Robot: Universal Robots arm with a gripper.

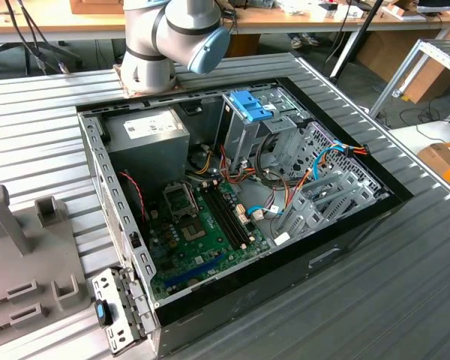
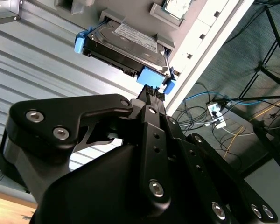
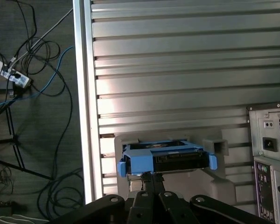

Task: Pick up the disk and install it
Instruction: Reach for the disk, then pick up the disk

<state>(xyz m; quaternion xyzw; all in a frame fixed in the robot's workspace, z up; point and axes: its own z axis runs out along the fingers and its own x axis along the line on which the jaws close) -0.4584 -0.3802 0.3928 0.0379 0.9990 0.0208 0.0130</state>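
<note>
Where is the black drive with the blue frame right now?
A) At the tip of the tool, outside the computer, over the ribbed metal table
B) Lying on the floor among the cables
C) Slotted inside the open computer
A: in the first wrist view the disk sits right at the tip of the tool, over the ribbed table and beside the computer case, not inside it.

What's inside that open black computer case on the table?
A green motherboard, a grey power supply, a metal drive cage topped by a blue latch, and coloured cables. Whatever lies beneath the cage and cables is covered.
</note>
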